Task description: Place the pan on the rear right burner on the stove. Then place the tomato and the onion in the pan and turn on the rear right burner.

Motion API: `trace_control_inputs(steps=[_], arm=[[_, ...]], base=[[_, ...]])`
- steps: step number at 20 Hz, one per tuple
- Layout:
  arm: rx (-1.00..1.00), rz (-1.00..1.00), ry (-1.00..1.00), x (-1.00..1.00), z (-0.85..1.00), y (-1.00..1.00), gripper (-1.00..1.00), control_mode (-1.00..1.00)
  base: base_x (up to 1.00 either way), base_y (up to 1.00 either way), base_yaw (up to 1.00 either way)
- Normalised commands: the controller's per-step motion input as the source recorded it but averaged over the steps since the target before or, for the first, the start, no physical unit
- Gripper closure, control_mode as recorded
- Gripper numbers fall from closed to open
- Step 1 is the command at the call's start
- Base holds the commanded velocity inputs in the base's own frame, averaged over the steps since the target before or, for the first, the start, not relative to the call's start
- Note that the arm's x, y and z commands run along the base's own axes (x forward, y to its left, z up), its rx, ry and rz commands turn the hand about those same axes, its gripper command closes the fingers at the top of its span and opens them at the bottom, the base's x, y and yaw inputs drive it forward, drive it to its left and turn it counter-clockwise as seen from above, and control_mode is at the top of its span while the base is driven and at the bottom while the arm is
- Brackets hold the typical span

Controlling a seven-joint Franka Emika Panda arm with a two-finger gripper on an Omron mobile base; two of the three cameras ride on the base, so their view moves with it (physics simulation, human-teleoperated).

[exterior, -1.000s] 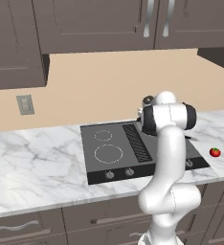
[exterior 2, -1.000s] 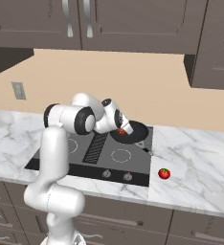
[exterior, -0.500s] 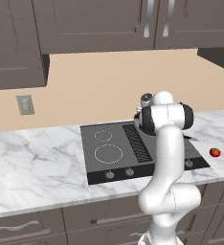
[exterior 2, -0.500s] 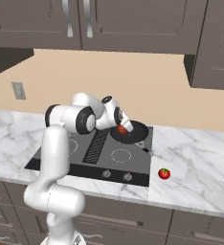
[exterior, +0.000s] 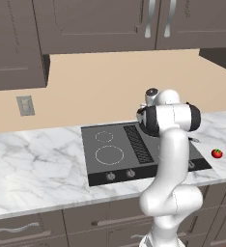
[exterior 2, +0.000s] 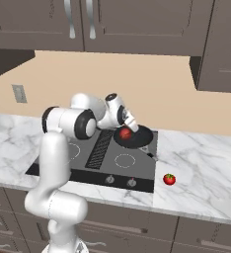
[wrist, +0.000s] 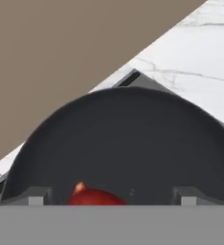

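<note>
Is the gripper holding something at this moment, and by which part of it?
Nothing is held. The gripper has its jaws wide apart over the round black frying pan, and the dull red onion lies between the fingertips without touching them.

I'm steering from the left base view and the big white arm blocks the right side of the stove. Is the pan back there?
Observer: Yes. In the right base view the pan sits at the rear right of the stove.
Operator: Is anything in it?
Observer: The onion, a dull red ball, is in the pan, just below the gripper.
Operator: Is the hand squeezing it?
Observer: No. In the hand view the fingertips stand wide apart, with a gap to the onion on each side.
</note>
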Motion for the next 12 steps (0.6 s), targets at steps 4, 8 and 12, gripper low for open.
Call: trace_control_inputs(steps=[4, 8, 12], arm=[[0.00, 0.00, 0.00, -0.42, 0.40, -0.31, -1.00, -1.00], [0.00, 0.00, 0.00, -0.51, 0.02, -0.42, -1.00, -1.00], [0.00, 0.00, 0.00, -0.68, -0.03, -0.63, -1.00, -1.00]], base=[[0.00, 0.00, 0.00], [0.00, 0.00, 0.00], [0.00, 0.00, 0.00]])
